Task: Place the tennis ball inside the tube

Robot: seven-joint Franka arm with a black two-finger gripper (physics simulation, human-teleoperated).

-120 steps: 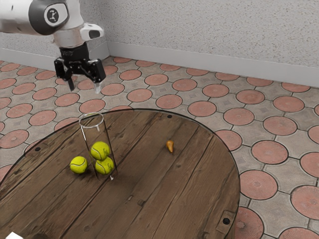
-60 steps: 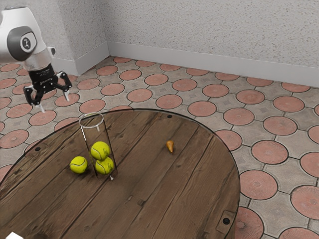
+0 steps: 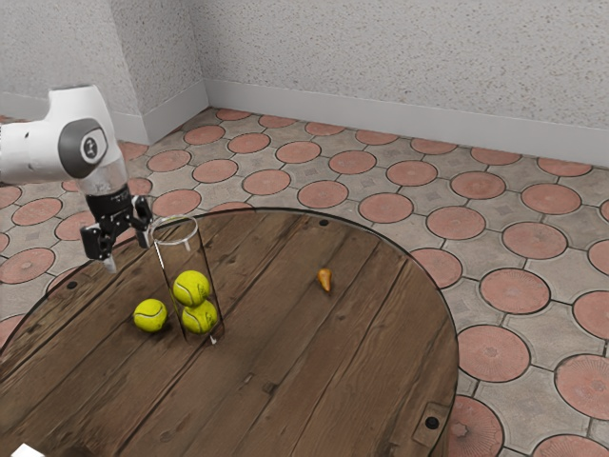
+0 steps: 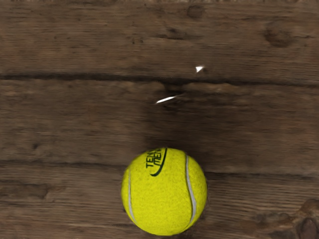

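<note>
Jaws apart, tube [image 3: 184, 258] upright, mouth up, 2 balls [image 3: 191, 288] inside, 1 ball [image 3: 150, 315] beside

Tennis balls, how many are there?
3. The upper tennis ball and the lower tennis ball are stacked inside the clear tube; the loose tennis ball sits on the round wooden table, beside the tube.
</note>
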